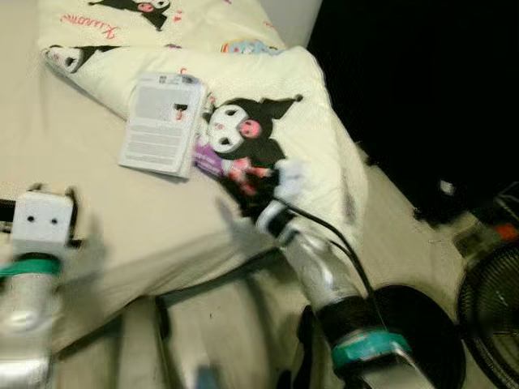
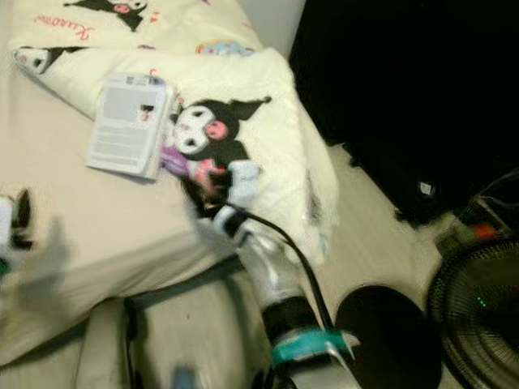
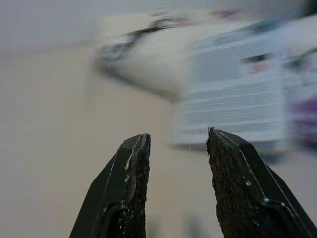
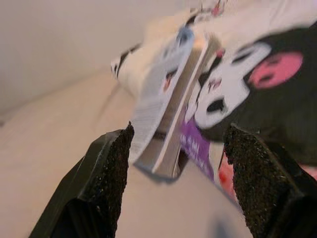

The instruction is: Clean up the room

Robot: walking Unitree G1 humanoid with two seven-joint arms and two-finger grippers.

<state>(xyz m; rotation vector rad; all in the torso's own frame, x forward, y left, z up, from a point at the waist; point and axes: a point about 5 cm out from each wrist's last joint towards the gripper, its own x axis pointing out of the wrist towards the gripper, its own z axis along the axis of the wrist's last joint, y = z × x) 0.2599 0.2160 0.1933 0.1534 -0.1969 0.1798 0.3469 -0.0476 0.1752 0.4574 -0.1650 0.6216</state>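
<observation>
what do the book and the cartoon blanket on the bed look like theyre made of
Book: paper, likely a soft matte cover; a printed text block and thin stacked page edges show in the right wrist view. Blanket: soft fabric, probably fleece or cotton; it folds and drapes loosely, its cartoon print matte. Blur hides any weave.

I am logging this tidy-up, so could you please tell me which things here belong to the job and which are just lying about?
Job:
- book on the bed
- blanket, partly under the book
- right gripper, open, reaching toward the book
- left gripper, open, over the bed

Lying about:
- fan on the floor
- round black object on the floor
</observation>
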